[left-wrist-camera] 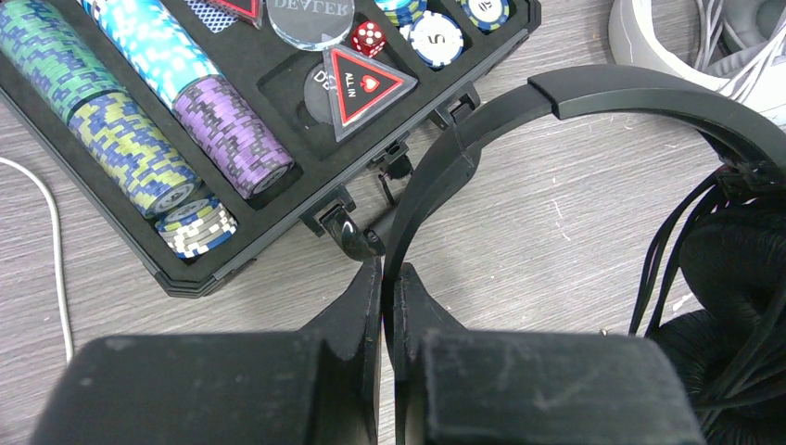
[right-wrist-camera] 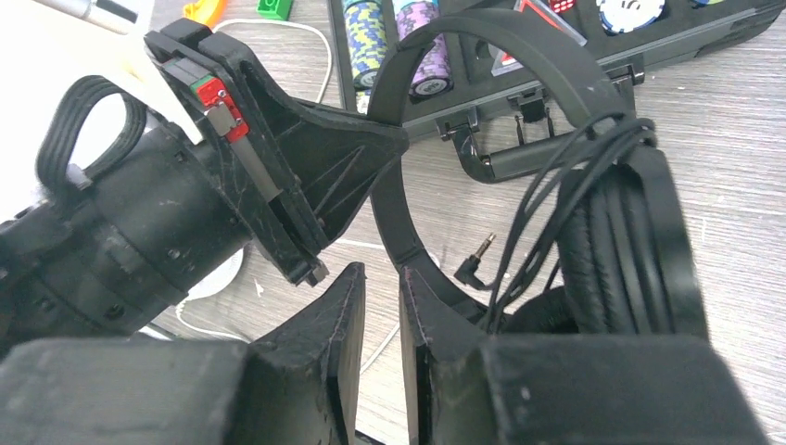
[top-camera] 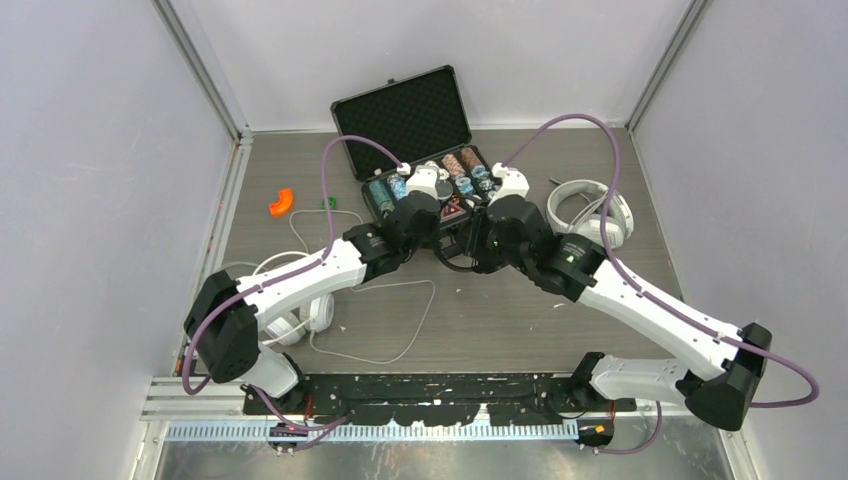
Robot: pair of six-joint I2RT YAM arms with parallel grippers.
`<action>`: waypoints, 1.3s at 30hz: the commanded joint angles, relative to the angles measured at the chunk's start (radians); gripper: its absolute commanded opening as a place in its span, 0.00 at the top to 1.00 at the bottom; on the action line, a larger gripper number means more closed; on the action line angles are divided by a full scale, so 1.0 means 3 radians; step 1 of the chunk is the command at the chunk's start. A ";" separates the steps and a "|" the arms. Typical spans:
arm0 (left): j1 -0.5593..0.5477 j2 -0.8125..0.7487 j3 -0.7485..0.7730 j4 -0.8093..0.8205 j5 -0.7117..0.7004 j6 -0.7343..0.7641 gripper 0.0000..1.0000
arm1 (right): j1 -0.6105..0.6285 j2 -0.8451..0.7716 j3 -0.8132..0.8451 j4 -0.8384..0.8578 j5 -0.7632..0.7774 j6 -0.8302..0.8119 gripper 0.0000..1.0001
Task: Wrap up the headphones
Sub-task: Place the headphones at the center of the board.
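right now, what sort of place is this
Probably a robot lab test cell: a grey table boxed in by plain white panels on aluminium rails, with props like a poker chip case and white headphones.

Black pair [left-wrist-camera: 612,88] centre; white pair [top-camera: 320,312] left; grey-white [top-camera: 578,187] right.

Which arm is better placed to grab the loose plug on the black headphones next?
Right. The right fingers are slightly apart, empty, beside the dangling plug. The left fingers are clamped on the headband of the black headphones; releasing would probably drop them.
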 commanded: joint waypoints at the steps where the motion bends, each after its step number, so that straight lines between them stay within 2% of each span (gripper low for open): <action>1: 0.0003 -0.0089 0.0165 0.0169 -0.0026 -0.0074 1.00 | 0.0029 0.0150 0.0030 0.0253 0.0112 -0.0152 0.75; 16: 0.0003 -0.0158 0.0155 0.0088 -0.0004 -0.0170 1.00 | 0.0029 0.0216 -0.0350 0.0034 0.0742 -0.0238 0.80; 23: 0.0003 -0.0035 0.0173 0.0039 0.0044 -0.0198 1.00 | 0.0027 0.0144 -0.0404 0.0062 0.0536 -0.0228 0.80; 31: -0.0002 0.0218 0.0223 0.0027 0.0170 -0.0286 1.00 | 0.0028 -0.0223 -0.0411 0.0102 0.0229 -0.0112 0.79; 39: -0.0090 0.0478 0.0363 0.0024 0.0192 -0.0326 1.00 | 0.0024 -0.0959 -0.0491 -0.0014 0.0242 0.0057 0.79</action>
